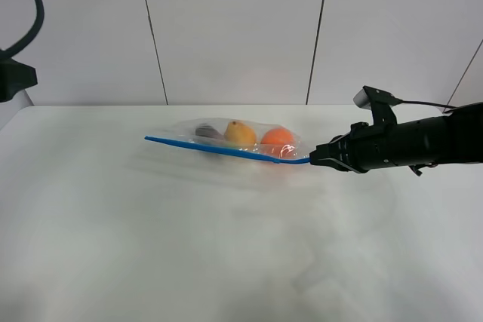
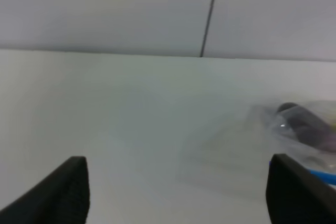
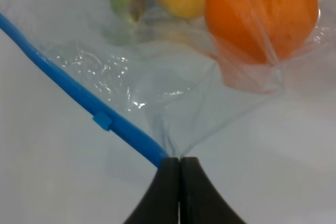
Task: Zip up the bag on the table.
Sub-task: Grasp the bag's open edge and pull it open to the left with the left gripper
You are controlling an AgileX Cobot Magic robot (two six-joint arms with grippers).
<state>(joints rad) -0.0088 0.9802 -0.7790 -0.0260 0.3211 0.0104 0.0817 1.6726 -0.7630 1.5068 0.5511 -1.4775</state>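
2 sets of jaws, 1 bag. The right jaws are together, clamped on the bag's corner where the blue zipper strip ends. Thin film and the strip's end are pinched between the tips, clear in the right wrist view. The left jaws are wide apart with nothing between them, and both fingers sit low in the left wrist view.

Risks:
1. The pinch is on a thin corner of slick film. Pulling along the strip could slide the corner out of the right jaws, and the bag would then drag instead of zipping.
2. The slider tab is small and sits on the strip near the clamped end. The left jaws could miss it or catch loose plastic instead.
3. The load is round: an orange, a yellow fruit and an eggplant. If they roll, the bag twists and the strip buckles, which would jam the slider.
4. I cannot tell whether the seam is open or shut along its length, so the pull direction is a guess.

Position: the bag lies on the white bench near the far edge, about mid-width. The strip runs along the bag's near edge, from the right jaws out toward the left side. The right arm comes in from the right at bag height. The left jaws are apart from the bag, and the left wrist view shows only the eggplant end and a bit of blue beside 1 finger. The left side of the bench between them is bare.
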